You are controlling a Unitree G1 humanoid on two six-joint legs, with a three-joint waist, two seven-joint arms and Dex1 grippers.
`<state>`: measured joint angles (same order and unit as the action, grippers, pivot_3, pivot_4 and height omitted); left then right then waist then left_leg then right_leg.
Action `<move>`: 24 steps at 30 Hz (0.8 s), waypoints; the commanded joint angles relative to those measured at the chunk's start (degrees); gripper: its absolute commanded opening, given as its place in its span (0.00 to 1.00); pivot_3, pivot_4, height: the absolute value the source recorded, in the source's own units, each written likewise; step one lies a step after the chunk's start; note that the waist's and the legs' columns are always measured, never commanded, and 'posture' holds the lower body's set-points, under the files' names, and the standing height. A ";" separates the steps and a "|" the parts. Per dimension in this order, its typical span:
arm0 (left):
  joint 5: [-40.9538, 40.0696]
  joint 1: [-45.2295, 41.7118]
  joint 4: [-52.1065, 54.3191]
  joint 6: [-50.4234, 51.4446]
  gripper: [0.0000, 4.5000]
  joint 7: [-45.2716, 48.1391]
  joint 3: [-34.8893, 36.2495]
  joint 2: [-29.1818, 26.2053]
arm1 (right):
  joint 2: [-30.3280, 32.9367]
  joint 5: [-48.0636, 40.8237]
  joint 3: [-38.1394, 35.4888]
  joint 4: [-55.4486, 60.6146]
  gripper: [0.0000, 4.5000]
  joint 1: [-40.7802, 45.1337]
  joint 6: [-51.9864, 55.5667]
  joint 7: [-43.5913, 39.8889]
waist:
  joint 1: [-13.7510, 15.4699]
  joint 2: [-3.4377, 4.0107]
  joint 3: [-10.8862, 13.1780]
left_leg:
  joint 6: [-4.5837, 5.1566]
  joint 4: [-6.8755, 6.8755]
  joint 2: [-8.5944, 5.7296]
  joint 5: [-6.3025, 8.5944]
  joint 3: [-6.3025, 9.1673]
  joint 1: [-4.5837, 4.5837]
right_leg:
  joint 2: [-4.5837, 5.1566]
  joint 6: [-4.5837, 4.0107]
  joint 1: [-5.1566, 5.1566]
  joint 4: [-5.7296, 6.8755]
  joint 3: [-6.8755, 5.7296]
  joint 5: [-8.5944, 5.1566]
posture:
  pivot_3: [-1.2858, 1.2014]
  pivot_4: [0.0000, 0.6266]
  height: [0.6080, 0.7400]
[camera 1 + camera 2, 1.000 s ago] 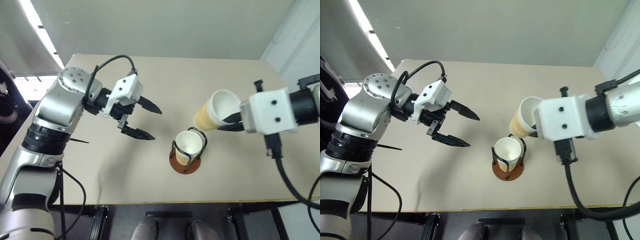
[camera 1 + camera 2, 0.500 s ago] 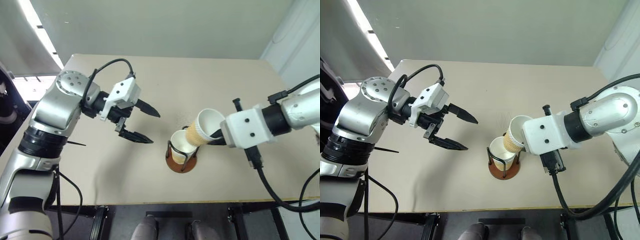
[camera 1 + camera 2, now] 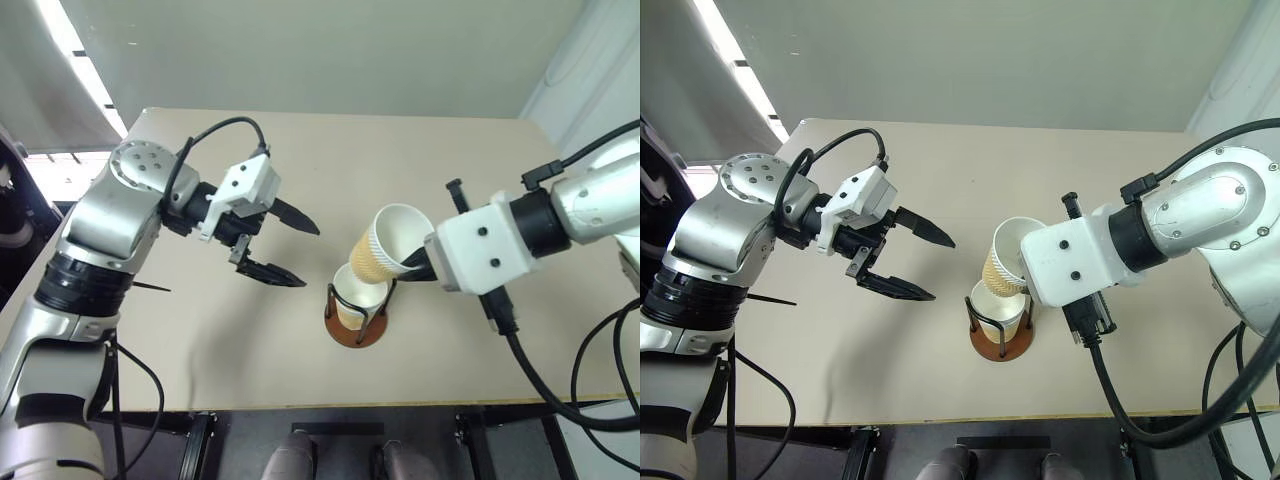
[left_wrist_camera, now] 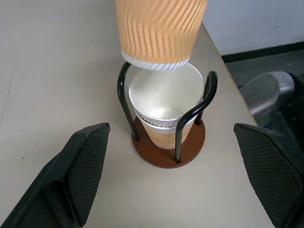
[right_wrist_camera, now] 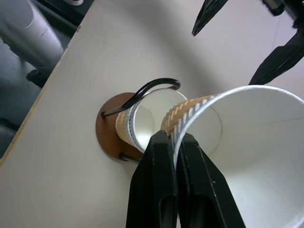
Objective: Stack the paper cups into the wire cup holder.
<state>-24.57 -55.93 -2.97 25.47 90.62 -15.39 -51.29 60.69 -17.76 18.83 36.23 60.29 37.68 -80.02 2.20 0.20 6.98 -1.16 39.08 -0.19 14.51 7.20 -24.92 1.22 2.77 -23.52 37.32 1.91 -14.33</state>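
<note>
Overhead, from the head camera: the right gripper (image 3: 418, 266) pinches the rim wall of a tilted paper cup (image 3: 383, 245) just above the wire cup holder (image 3: 356, 318) on the table (image 3: 200, 350), where a nested cup (image 3: 996, 306) sits. The left gripper (image 3: 285, 245) hangs spread and empty nearby. Left wrist: the cup base hovers over the holder's loops. Right wrist: fingers (image 5: 164, 190) clamp one thin wall; being light and crushable, it likely suits this gentle rim hold.

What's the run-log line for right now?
right gripper: shut on cup rim, tilted above holder | holder: holds nested cups | left gripper: open, empty
</note>
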 commanded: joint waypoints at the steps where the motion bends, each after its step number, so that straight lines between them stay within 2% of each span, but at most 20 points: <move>1: -0.93 -1.50 1.62 0.26 1.00 1.88 1.58 -0.50 | -0.49 1.44 0.27 -0.13 0.01 -0.13 -1.34 -0.31 | 0.00 0.00 0.00 | 0.00 0.00 0.00 0.00 0.00 0.00 | 0.00 0.00 0.00 0.00 0.00 0.00 | 0.52 0.24 1.00; 21: -1.06 -1.43 2.66 1.57 1.00 1.77 2.35 -1.01 | -4.03 8.06 4.12 -2.51 0.01 -5.71 -7.40 -0.77 | -0.01 0.00 0.00 | 0.00 -0.01 0.00 0.00 0.00 0.00 | 0.00 -0.01 0.00 -0.01 0.00 0.01 | 0.52 0.24 1.00; 24: -0.89 -1.20 2.54 1.37 1.00 1.62 2.29 -0.87 | -6.29 5.89 2.62 -2.39 0.14 -5.30 -4.00 0.58 | -0.05 0.00 0.00 | 0.00 -0.01 0.00 0.00 0.00 0.00 | 0.00 -0.02 0.01 -0.01 0.00 0.01 | 0.52 0.24 1.00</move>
<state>-25.11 -56.37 -2.13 26.76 90.66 -15.38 -51.80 54.74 -10.98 23.43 33.31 54.32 32.45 -80.43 2.14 0.20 6.98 -1.16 39.07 -0.19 14.51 7.19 -24.91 1.22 2.75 -23.52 37.31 1.91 -14.32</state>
